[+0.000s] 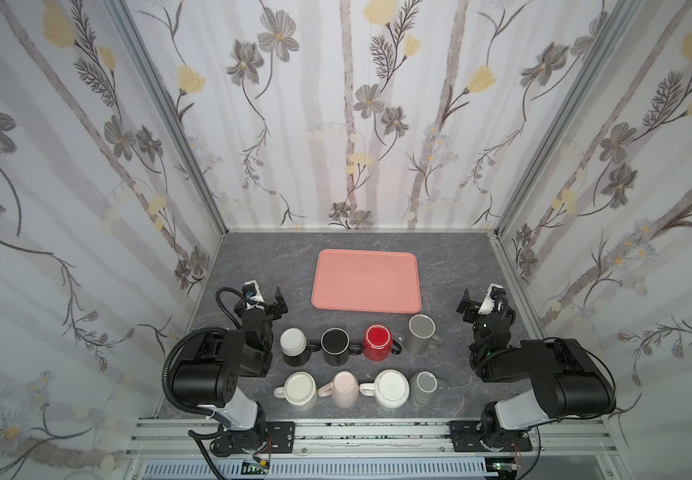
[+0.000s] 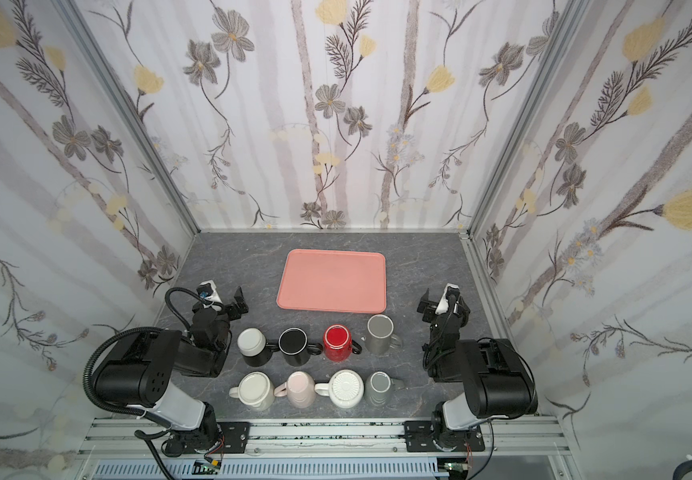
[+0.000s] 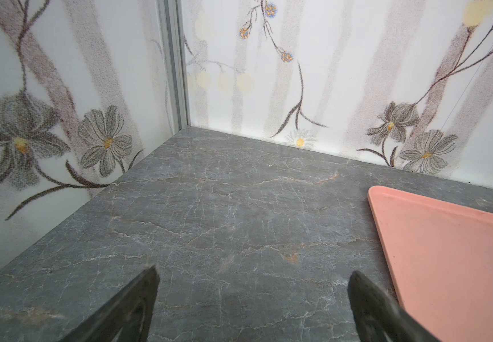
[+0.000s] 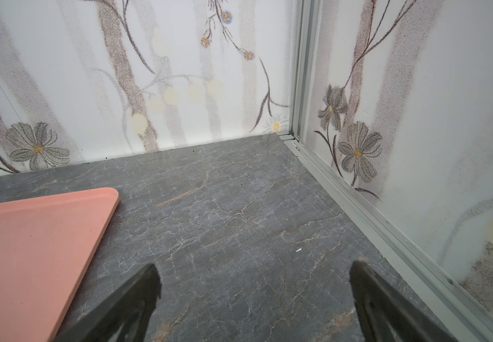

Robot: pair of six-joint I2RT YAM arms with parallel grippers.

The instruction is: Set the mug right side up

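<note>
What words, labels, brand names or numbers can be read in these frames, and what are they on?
No text can be read in any view.
Red mug and its neighbours: no print visible.
Pink tray: blank.
Circuit board below the front rail: any markings are too small to read.

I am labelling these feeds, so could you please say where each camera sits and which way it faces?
Top view: overhead at the front, looking down on the tray, eight mugs and both arms, left gripper and right gripper open.
Top view: same head, same direction, nearly equal scene on the table; both arms.
Left wrist: on the left arm, facing the back-left corner; own fingertips show.
Right wrist: on the right arm, facing the back-right corner; own fingertips show.
Shared: both wrist views catch one tray corner, no mugs.
</note>
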